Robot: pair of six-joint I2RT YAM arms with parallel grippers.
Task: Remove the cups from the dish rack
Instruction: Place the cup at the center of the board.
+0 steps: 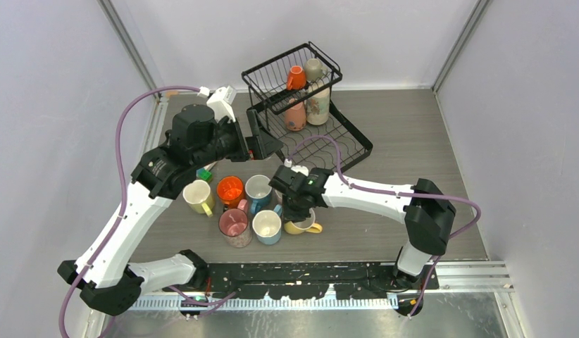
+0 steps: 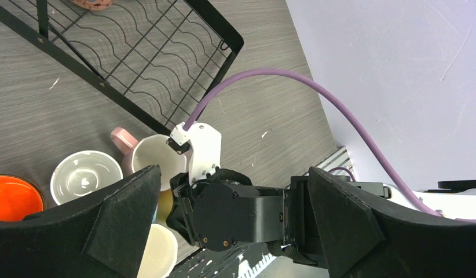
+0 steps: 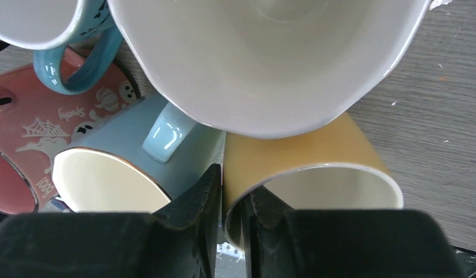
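The black wire dish rack (image 1: 351, 146) stands at the back with an orange cup (image 1: 296, 77) and a beige cup (image 1: 314, 69) in its upper basket. A salmon cup (image 1: 295, 117) and a tall patterned one (image 1: 318, 105) stand below. Several cups stand grouped on the table, among them a yellow cup (image 1: 306, 227). My right gripper (image 1: 299, 215) reaches down onto it. In the right wrist view its fingers (image 3: 234, 202) straddle the yellow cup's (image 3: 317, 147) wall, one outside and one inside, closed narrowly on it. My left gripper (image 1: 262, 144) hangs open beside the rack, holding nothing (image 2: 234, 174).
On the table near the yellow cup stand a light blue cup (image 1: 267, 227), a pink cup (image 1: 234, 225), an orange cup (image 1: 230, 190), a blue cup (image 1: 258, 189) and a pale yellow cup (image 1: 196, 195). A small green block (image 1: 203, 174) lies under the left arm. Walls close in on three sides.
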